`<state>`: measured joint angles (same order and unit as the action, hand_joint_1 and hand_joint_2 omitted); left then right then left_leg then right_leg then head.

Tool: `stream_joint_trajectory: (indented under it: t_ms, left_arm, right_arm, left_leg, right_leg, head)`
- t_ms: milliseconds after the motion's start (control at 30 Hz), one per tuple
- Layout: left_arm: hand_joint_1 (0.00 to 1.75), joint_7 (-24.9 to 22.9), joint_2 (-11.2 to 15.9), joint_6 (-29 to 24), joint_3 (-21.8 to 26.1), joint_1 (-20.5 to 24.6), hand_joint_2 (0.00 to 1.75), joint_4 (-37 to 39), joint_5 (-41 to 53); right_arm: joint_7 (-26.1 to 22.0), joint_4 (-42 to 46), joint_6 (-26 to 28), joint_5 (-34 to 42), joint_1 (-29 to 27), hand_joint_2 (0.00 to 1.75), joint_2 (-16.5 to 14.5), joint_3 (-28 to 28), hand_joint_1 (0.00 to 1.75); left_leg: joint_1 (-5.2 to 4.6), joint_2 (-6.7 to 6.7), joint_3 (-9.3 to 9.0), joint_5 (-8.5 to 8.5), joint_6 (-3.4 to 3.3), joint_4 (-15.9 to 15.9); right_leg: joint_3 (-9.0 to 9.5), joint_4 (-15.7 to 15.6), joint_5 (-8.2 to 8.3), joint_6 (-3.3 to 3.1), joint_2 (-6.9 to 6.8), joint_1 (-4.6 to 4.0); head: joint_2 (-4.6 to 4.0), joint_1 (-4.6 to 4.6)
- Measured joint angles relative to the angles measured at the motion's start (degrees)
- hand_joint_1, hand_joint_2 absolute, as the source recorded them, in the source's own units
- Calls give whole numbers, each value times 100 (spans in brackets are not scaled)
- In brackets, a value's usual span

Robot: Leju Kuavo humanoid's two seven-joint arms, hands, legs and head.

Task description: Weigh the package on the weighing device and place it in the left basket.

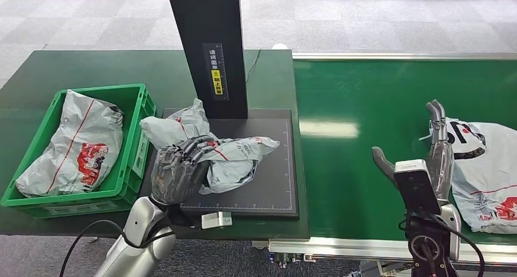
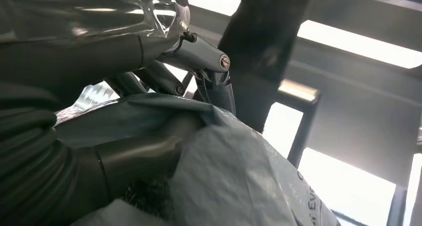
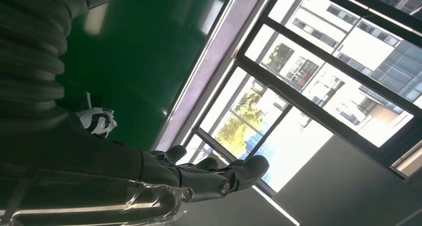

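1. Two green surfaces are filling the head view: the conveyor belt is lying on the 3 o'clock side and the darker table on the 9 o'clock side. The belt seems to be bringing the packages toward the robot.
2. On the table, near its 3 o'clock edge, the weighing device is standing, a flat black plate with a black column rising at its 12 o'clock edge. The plate is lying flat, so a soft bag can be resting on it without sliding.
3. The green basket is sitting at 9 o'clock from the plate, just beside it. It is already holding one grey bag, so I judge that this basket is the goal.
4. The package, a crumpled grey bag with red print, is lying on the plate, toward its 9 o'clock side.
5. The left hand is lying over the package. In the left wrist view the fingers are pressing into the bag film and the thumb is going under it, so the hand is clamping on the package, probably for lifting it toward the basket.
6. Another package is waiting on the belt at 3 o'clock.
7. The right hand is standing just beside this one, fingers apart and upright, holding nothing.
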<state>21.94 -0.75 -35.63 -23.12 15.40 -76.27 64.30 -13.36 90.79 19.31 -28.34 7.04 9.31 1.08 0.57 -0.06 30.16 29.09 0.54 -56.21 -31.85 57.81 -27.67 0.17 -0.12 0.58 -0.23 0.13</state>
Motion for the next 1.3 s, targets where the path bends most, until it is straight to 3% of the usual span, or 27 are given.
stream_joint_trajectory:
  t_ms: [133, 400, 567, 733, 867, 1000, 1100, 1300]
  left_arm:
    - [175, 653, -355, -21, 992, -156, 175, -417, 365]
    - [175, 784, -704, -21, 2893, -109, 175, -970, 538]
    - [175, 893, -695, -20, 4274, 292, 175, -926, 244]
    - [175, 701, -463, -20, 5269, 691, 175, -422, 317]
    - [175, 624, -349, -20, 5625, 818, 175, -138, 371]
    - [169, 98, -232, -20, 5748, 887, 175, 177, 563]
    - [150, -412, -70, -20, 5674, 886, 175, 500, 569]
    - [150, -537, 97, -21, 5238, 761, 175, 964, 365]
  right_arm:
    - [-23, -78, 44, 84, 71, 175, 37, 98, 0]
    - [-54, -111, 177, 84, -2, 175, 76, 200, 0]
    - [-56, -111, 190, 67, -10, 175, 107, 231, 0]
    - [-41, -116, 179, 74, 45, 175, 169, 285, 0]
    - [-34, -120, 179, 81, 83, 175, 186, 319, 0]
    - [-3, -130, 177, 86, 114, 175, 209, 360, 0]
    - [28, -150, 153, 86, 146, 175, 223, 385, 0]
    - [68, -231, 87, 86, 279, 175, 227, 465, 0]
  left_leg:
    - [0, 0, 4, 0, 0, 0]
    - [6, 3, 5, -2, 3, 1]
    - [6, 4, 6, -4, 3, 1]
    - [5, 3, 7, -6, 2, 1]
    - [5, 2, 10, -6, 2, 0]
    - [4, 2, 12, -6, 2, 1]
    - [5, 3, 11, -6, 2, 1]
    - [5, 2, 11, -6, 2, 1]
  right_leg:
    - [-5, 0, 0, 1, 0, 0]
    - [-9, 1, 1, 0, 5, -7]
    - [-9, 2, 1, 0, 5, -7]
    - [-9, 2, 1, 0, 5, -6]
    - [-10, 2, 1, 0, 3, -6]
    - [-12, 2, 1, 0, 3, -5]
    - [-13, 2, 1, -1, 4, -5]
    - [-13, 2, 1, -1, 4, -6]
  head:
    - [0, 0]
    - [1, 0]
    - [0, 1]
    - [0, 0]
    - [1, 1]
    - [1, 2]
    - [0, 1]
    - [0, 2]
